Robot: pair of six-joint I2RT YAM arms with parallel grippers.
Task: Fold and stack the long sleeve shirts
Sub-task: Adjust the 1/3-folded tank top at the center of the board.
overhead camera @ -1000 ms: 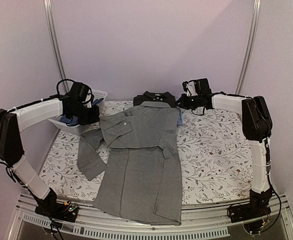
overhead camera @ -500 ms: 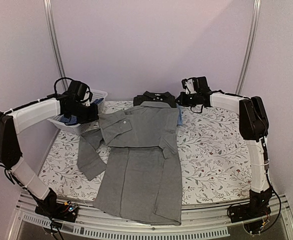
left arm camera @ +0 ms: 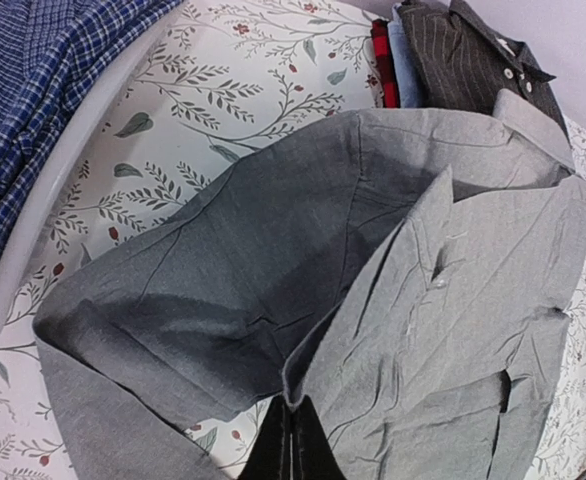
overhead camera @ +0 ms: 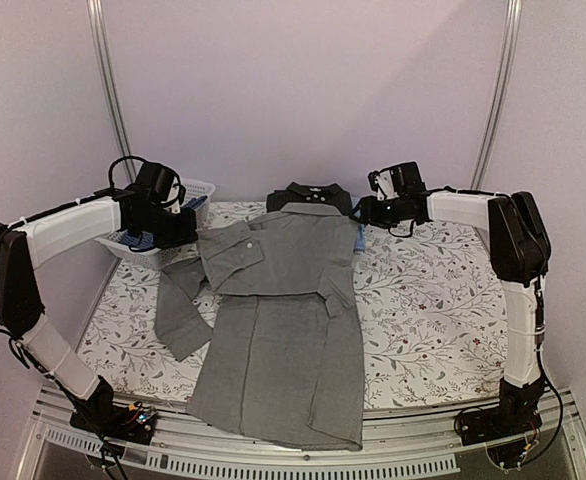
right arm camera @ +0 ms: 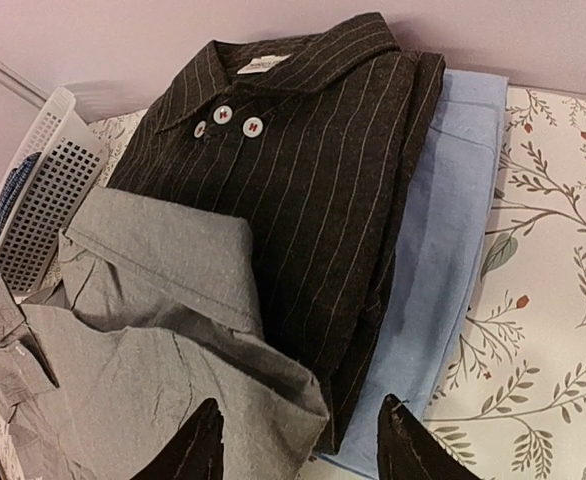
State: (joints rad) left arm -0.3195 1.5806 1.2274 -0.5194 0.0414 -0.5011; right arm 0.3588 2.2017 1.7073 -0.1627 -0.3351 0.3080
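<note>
The mid-grey long sleeve shirt (overhead camera: 283,320) lies spread front-up down the middle of the table, one sleeve (overhead camera: 178,310) trailing off to the left. My left gripper (overhead camera: 187,226) is shut on a raised fold of its left shoulder edge; in the left wrist view the fingertips (left arm camera: 293,412) pinch that grey fold (left arm camera: 303,370). The black shirt (right arm camera: 303,170) is folded on top of the light blue shirt (right arm camera: 453,230) at the back. My right gripper (right arm camera: 303,450) is open, and the grey shirt's right shoulder corner (right arm camera: 273,400) lies loose between the fingers.
A white lattice basket (overhead camera: 202,187) holding a blue checked cloth (left arm camera: 33,80) stands at the back left, behind my left arm. The floral tablecloth (overhead camera: 423,300) shows bare to the right of the grey shirt. The grey hem hangs over the near table edge (overhead camera: 273,440).
The right gripper has opened and let go of the grey shirt's right shoulder, shifting slightly right. The left gripper keeps its hold and has not moved.
</note>
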